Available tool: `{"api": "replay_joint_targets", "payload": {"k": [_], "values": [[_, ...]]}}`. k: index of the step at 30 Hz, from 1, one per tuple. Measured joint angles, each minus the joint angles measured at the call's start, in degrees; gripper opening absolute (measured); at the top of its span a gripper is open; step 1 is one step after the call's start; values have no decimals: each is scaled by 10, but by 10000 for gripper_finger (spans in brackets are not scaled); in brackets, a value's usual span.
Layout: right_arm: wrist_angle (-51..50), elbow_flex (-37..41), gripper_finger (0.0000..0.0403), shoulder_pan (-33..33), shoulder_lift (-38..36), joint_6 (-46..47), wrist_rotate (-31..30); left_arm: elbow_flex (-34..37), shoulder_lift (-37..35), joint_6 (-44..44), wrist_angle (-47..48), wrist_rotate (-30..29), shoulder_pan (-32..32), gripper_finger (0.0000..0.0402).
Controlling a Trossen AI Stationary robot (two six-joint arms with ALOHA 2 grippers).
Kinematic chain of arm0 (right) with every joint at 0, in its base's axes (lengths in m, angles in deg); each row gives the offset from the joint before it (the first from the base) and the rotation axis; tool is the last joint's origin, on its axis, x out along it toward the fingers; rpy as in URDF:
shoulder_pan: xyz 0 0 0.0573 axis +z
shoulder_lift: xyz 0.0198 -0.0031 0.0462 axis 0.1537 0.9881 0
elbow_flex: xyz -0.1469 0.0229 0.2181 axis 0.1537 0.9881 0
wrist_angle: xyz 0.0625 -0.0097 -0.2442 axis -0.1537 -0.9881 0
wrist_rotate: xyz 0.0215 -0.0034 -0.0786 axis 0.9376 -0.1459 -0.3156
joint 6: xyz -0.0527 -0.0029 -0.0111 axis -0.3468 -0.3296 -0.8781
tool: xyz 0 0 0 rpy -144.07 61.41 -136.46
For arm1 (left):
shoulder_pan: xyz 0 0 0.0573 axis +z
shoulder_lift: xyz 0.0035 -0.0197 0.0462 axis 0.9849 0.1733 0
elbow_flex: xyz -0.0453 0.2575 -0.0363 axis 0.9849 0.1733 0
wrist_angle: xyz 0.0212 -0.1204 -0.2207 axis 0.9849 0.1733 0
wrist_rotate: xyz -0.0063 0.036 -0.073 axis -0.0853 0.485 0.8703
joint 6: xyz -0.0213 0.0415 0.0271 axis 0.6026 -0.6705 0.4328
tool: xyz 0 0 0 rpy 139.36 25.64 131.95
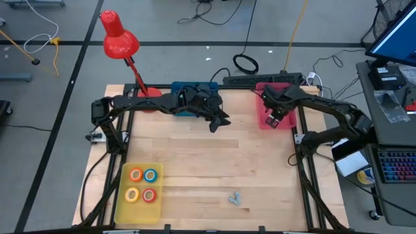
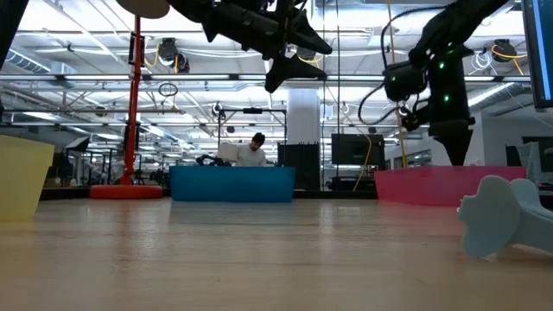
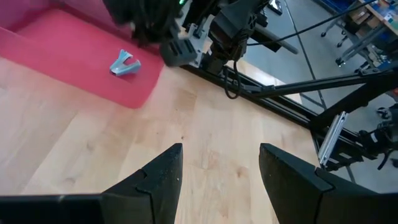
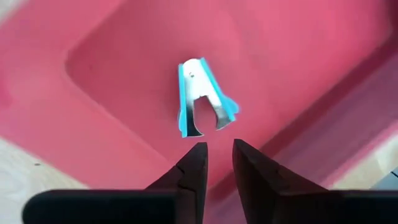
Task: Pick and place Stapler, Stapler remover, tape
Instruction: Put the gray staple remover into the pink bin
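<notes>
A blue-and-white stapler remover lies on the floor of the pink tray at the table's far right. My right gripper hangs just above it, pointing down, open by a narrow gap and clear of it. My left gripper hovers open over bare wood near the far middle, in front of the blue tray. Several tape rolls, orange, blue, yellow and red, lie in the yellow tray. The stapler is hidden or out of view.
A second pale stapler remover lies on the wood near the front edge, right of the yellow tray. A red desk lamp stands at the far left corner. Bare wood spans the table's middle.
</notes>
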State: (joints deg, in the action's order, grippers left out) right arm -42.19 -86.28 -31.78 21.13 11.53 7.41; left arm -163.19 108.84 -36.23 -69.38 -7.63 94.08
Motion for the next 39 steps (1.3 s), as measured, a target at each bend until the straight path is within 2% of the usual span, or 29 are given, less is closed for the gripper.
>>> {"api": "replay_joint_targets", "payload": {"k": [3, 13, 16, 18, 25, 29, 33, 39], "values": [[-2, 0, 52, 12, -57, 20, 28, 0, 0, -7, 11, 0, -11, 212], [50, 0, 24, 76, -291, 77, 282, 0, 0, -42, 92, -17, -73, 212], [87, 0, 20, 104, -342, 106, 361, 0, 0, -37, 104, -32, -90, 212], [111, 0, 17, 130, -364, 132, 389, 0, 0, -33, 110, -30, -98, 212], [170, 0, 3, 261, -371, 197, 385, 13, 0, -30, 107, -51, -103, 212], [194, 0, 1, 346, -343, 237, 347, 43, -15, -20, 98, -57, -102, 212], [229, 0, 0, 435, -305, 297, 281, 112, -80, -18, 59, -62, -110, 212], [321, 0, 0, 550, -228, 431, 181, 272, -233, -30, -11, -66, -118, 212]]}}
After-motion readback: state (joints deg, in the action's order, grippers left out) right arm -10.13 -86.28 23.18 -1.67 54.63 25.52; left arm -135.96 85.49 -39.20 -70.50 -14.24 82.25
